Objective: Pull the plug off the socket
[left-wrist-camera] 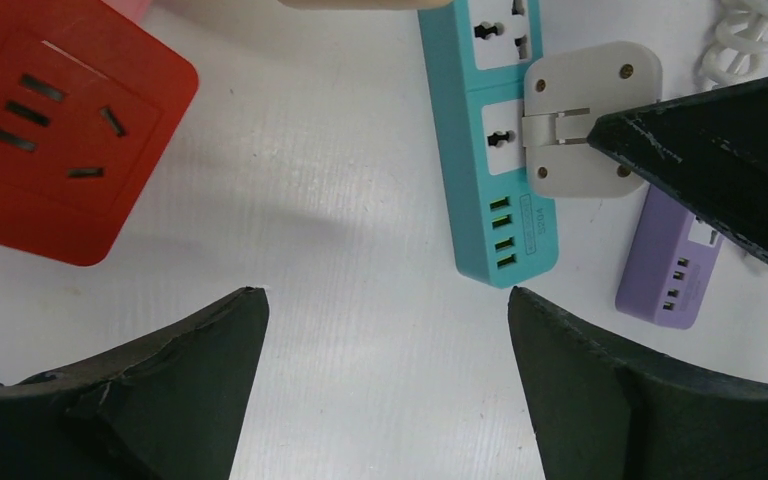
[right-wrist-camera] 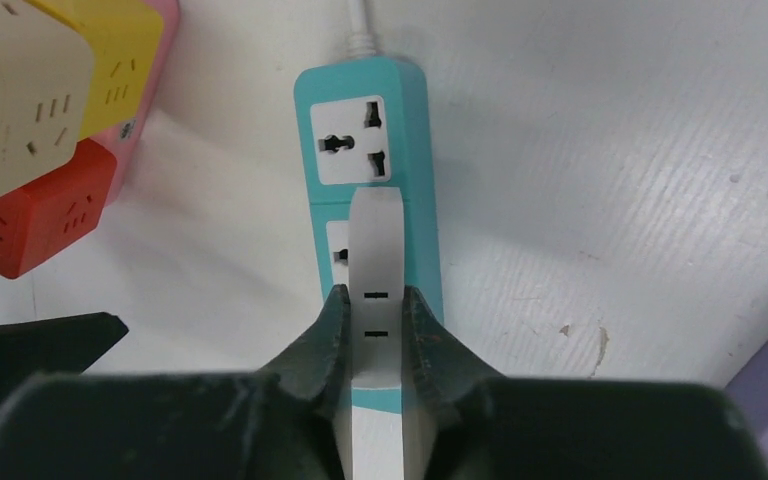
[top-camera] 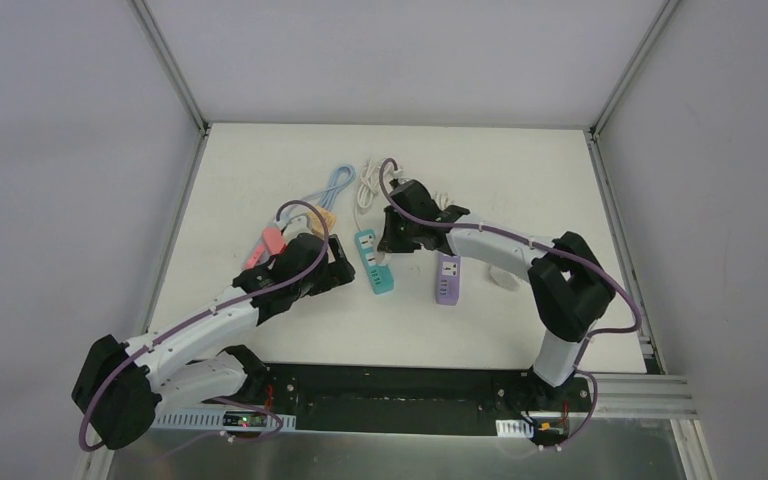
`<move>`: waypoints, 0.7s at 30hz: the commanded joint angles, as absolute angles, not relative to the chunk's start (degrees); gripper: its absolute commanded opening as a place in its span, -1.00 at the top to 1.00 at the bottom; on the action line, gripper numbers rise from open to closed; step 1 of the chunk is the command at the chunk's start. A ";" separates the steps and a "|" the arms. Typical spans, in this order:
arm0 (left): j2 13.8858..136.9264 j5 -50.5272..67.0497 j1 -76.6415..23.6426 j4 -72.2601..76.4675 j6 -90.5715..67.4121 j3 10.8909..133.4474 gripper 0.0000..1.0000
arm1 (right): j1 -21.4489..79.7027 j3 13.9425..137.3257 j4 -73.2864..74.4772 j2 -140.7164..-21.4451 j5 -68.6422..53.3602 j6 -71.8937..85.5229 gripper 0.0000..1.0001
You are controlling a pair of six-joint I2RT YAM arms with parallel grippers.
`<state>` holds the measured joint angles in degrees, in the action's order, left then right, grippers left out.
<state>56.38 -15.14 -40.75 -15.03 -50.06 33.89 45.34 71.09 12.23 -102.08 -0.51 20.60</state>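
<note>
A teal power strip point(top-camera: 373, 262) lies on the white table, also in the left wrist view point(left-wrist-camera: 485, 200) and the right wrist view point(right-wrist-camera: 415, 150). A flat white plug point(right-wrist-camera: 375, 250) sits over its second socket; it also shows in the left wrist view point(left-wrist-camera: 585, 120). My right gripper point(right-wrist-camera: 375, 300) is shut on the plug's sides, seen from above point(top-camera: 390, 240). My left gripper point(left-wrist-camera: 385, 295) is open and empty over bare table just left of the strip's near end, seen from above point(top-camera: 345, 272).
A purple power strip point(top-camera: 448, 278) lies right of the teal one. A red cube socket point(left-wrist-camera: 60, 140) and beige, yellow and pink sockets point(right-wrist-camera: 20, 90) lie to the left. White coiled cable point(top-camera: 368, 185) and blue cable point(top-camera: 335, 185) lie behind.
</note>
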 commanded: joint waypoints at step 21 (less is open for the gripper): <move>75.61 1.30 -40.08 4.30 -46.03 38.65 -0.29 | 48.43 55.55 16.21 -85.50 -0.44 25.86 -0.07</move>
